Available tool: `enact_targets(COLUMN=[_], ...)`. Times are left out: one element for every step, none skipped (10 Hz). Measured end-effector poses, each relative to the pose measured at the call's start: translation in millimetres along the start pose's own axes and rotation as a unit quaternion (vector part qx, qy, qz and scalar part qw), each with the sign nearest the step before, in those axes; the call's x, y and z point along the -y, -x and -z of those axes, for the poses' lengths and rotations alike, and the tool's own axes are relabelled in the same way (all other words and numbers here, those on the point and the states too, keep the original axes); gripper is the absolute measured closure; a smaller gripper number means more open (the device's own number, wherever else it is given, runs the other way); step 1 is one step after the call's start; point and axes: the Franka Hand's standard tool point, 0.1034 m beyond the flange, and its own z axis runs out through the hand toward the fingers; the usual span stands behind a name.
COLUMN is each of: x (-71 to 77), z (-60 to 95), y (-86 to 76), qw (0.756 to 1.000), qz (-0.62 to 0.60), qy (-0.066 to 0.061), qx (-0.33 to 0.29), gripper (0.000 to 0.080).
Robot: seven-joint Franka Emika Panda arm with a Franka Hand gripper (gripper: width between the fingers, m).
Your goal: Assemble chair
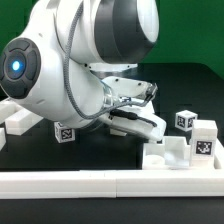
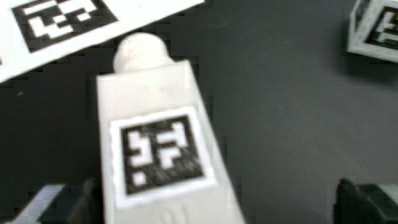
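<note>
No words, brands or numbers can be read anywhere; the only signs are black-and-white square tags, one on a long white chair part (image 2: 151,95) and others on small white chair blocks (image 1: 204,140) on the worktop (image 1: 100,155).

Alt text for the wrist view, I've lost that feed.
A white chair part with a square tag lies on the black table between the fingers of the open gripper. Another tagged white piece shows beyond its rounded end.

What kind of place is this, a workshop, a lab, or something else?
Probably a robotics lab test bench. A Panda arm works over a black table in front of a green backdrop, and the white chair parts carry black-and-white square tags, likely for camera tracking.
</note>
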Motion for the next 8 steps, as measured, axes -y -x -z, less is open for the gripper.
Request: enact_targets(x=[-0.2, -0.8, -1.0, -0.8, 1.8, 0.2, 1.8, 13.3], z=[0.9, 1.2, 1.5, 2.1, 7.0, 24.0, 45.2, 80.6], y=[-0.5, -0.8, -0.8, -1.3, -3.0, 6.2, 10.5, 16.5], qw=[1.000, 1.000, 1.000, 1.000, 1.000, 1.000, 1.000, 0.996], qz=[0.000, 0.000, -0.001, 0.000, 0.002, 0.007, 0.013, 0.033], qy=[-0.001, -0.001, -0.002, -0.002, -0.005, -0.010, -0.019, -0.029], qx=[-0.001, -0.001, -0.001, -0.003, -0.017, -0.008, -0.015, -0.074], gripper=[0.0261, 0.0397, 0.0397, 0.0514, 0.0514, 0.0514, 0.0514, 0.0514])
